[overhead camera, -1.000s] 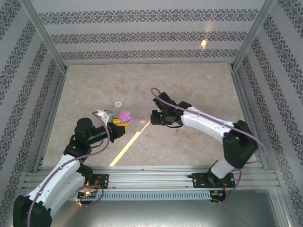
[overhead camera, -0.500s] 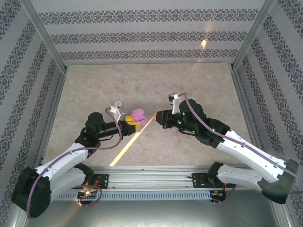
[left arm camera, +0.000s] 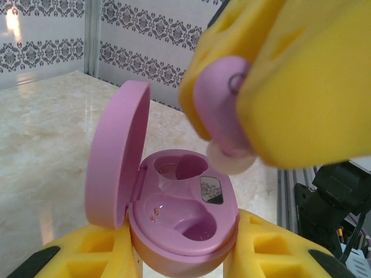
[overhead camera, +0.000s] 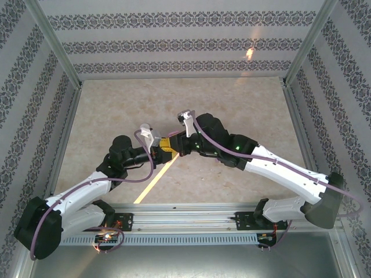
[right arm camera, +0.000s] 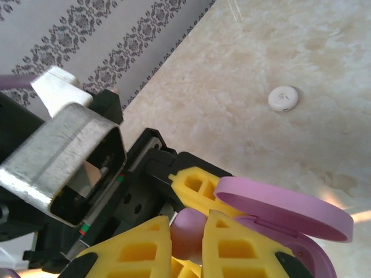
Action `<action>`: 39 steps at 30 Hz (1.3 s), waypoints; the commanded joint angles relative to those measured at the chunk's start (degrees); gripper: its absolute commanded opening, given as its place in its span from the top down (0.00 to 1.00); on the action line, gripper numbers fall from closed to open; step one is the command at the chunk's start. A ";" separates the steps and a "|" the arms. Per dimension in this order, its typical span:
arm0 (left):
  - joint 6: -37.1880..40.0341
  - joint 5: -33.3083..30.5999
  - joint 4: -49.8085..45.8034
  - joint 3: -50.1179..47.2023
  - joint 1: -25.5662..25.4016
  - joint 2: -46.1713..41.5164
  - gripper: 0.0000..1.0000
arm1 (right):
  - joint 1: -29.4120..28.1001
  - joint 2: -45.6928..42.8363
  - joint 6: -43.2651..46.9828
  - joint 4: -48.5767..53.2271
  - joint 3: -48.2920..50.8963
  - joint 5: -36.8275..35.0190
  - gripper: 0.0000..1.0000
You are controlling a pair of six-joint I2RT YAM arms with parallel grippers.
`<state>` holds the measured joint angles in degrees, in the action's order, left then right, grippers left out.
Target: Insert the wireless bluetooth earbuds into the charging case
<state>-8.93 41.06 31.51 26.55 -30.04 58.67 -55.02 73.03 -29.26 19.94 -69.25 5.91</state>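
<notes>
Purple earbud (left arm camera: 223,110) is pinched tight in our right tool (right arm camera: 188,246), just above the empty pockets of the open charging case (left arm camera: 185,214). Our left tool (left arm camera: 182,255) is clamped on the case's base, seemingly up off the counter (left arm camera: 40,127), lid (left arm camera: 113,156) swung back, so we reckon the pockets face the bud for a clean drop-in

- You work over a beige, marble-patterned bench (overhead camera: 232,98), glossy enough to catch reflections
- Walls (overhead camera: 174,40) on three sides carry pale wallpaper with grey damask bands
- Slanted aluminium posts (overhead camera: 55,43) frame the back corners
- A bright glare spot (overhead camera: 250,54) sits on the back wall, right of centre
- A yellow streak (overhead camera: 152,184) crosses the bench diagonally, near your front rail (overhead camera: 191,213)
</notes>
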 commanded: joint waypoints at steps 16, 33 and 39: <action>0.49 -0.45 3.44 3.02 -0.85 1.50 0.96 | -0.49 2.17 5.85 5.82 -0.94 -2.39 0.86; -0.39 0.16 3.79 3.37 -1.09 1.70 0.96 | 0.18 3.25 4.22 5.64 -1.50 -4.21 0.85; -0.48 -0.27 3.40 2.91 -1.32 0.88 0.96 | 1.34 3.17 3.06 3.37 -0.93 -3.33 0.85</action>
<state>-9.04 40.27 31.42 27.64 -30.44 60.88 -54.48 75.59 -24.73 24.40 -69.60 3.29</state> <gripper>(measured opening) 0.324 0.149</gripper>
